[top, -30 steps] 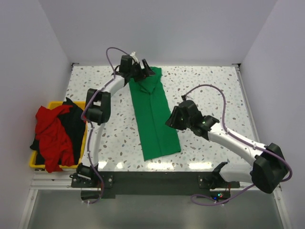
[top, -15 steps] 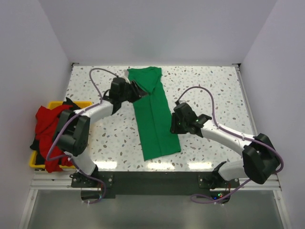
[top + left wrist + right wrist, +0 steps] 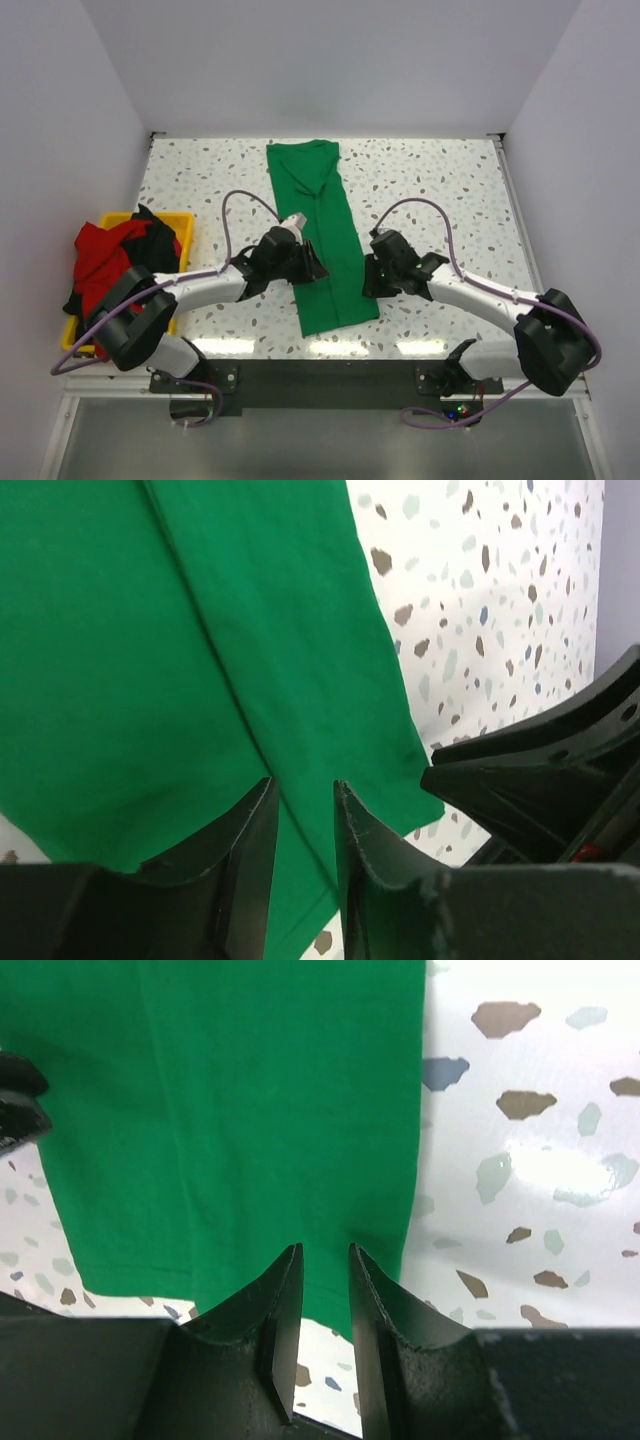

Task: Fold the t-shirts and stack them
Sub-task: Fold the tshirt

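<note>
Right now I see the green t-shirt (image 3: 320, 235) folded long on the table (image 3: 450, 180), my left gripper (image 3: 308, 268) over its middle, right gripper (image 3: 368, 279) over its right edge, both jaws only narrowly spread.

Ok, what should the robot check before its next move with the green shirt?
1. Green t-shirt lies flat as a long strip: ok.
2. Left gripper is over the strip's middle, toward the near end: ok.
3. Right gripper is at the strip's right edge: ok.
4. Cloth pinched in either gripper: cannot tell; both pairs of jaws stand a narrow gap apart.
5. Red t-shirt and black t-shirt are aside at the yellow bin: ok.
</note>
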Controlling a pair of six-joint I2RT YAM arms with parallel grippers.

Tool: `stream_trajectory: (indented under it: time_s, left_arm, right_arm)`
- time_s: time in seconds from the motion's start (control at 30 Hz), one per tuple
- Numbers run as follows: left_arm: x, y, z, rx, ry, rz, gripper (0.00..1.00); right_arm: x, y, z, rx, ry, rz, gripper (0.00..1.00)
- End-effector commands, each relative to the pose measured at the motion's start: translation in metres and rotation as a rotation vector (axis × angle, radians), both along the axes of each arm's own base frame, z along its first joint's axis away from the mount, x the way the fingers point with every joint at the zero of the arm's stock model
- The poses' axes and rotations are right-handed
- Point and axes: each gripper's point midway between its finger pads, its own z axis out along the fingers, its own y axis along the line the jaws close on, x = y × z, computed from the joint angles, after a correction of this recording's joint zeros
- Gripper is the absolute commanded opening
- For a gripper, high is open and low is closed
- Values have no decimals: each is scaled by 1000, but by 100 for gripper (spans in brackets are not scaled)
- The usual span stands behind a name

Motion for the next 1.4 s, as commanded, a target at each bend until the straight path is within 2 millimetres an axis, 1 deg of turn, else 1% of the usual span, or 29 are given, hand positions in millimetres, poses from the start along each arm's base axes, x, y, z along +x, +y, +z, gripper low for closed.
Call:
stream_trajectory:
  time_s: [0.0,0.07,0.17,0.37,0.5,0.57,0.6,0.83,1.1,1.27,1.37]
  left_arm:
    - [-11,-5,5,3,-27,-9,32]
    - [-20,-1,-4,38,-3,1,30]
    - [-30,2,-9,48,13,15,27]
    - [-50,8,-31,113,72,16,21]
    - [-61,18,-43,160,115,19,18]
    - [-59,24,-48,189,111,38,16]
    - [-65,31,-55,218,137,38,16]
    - [-77,47,-67,283,167,25,15]
    - [-86,58,-73,326,188,17,14]
    - [-90,66,-74,353,192,15,15]
    - [-93,69,-75,361,195,9,15]
  right_arm:
    - [-13,3,6,57,5,24,29]
    - [-18,8,6,91,15,34,28]
    - [-24,9,2,115,32,40,28]
    - [-28,11,-5,103,58,67,27]
    - [-32,0,-15,47,72,65,27]
    - [-37,-5,-19,24,82,70,27]
    - [-38,-9,-21,12,86,67,27]
    - [-51,-30,-33,-69,117,56,26]
    - [-59,-37,-34,-74,138,36,26]
    - [-65,-38,-35,-69,156,34,26]
    - [-65,-36,-32,-60,154,35,25]
